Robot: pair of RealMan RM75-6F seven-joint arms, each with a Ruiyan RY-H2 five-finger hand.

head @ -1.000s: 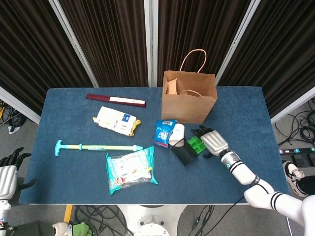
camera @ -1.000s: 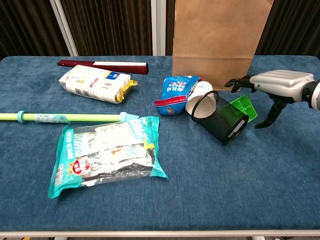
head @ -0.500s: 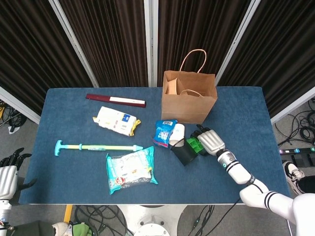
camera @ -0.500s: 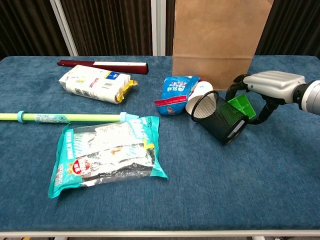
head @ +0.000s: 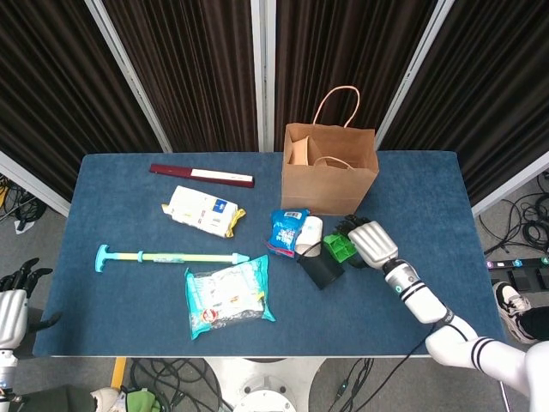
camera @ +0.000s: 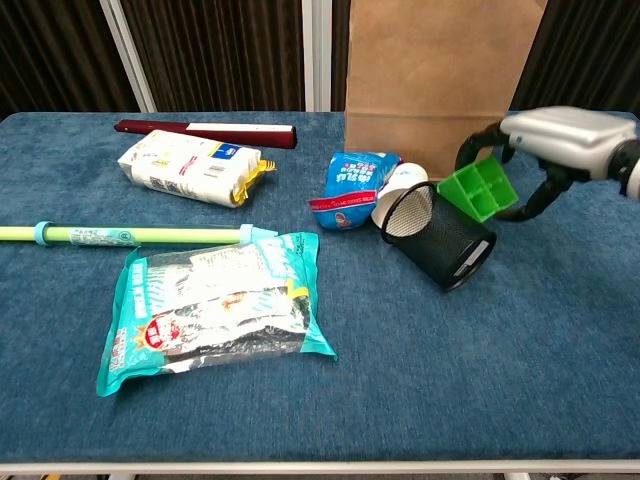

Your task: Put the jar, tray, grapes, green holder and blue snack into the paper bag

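Observation:
My right hand (head: pixel 373 243) (camera: pixel 560 142) grips the green holder (head: pixel 341 247) (camera: pixel 479 188), a small divided green box, and holds it tilted in the air just in front of the paper bag (head: pixel 328 172) (camera: pixel 430 70). The bag stands upright and open at the back of the table. The blue snack (head: pixel 284 230) (camera: pixel 350 185) lies left of the bag's base, with the white jar (head: pixel 310 232) (camera: pixel 397 185) on its side next to it. My left hand (head: pixel 12 305) is open just beside the table's left edge, holding nothing.
A black mesh cup (head: pixel 322 269) (camera: pixel 442 233) lies on its side under the green holder. A maroon box (camera: pixel 205 131), a white and yellow pack (camera: pixel 190 166), a long teal stick (camera: pixel 130 235) and a large teal packet (camera: pixel 215 305) occupy the left half of the blue table (camera: pixel 480 380).
My right hand closed around the green holder beside the mesh cup and lifted it off the table, up toward the bag. The left hand stayed put.

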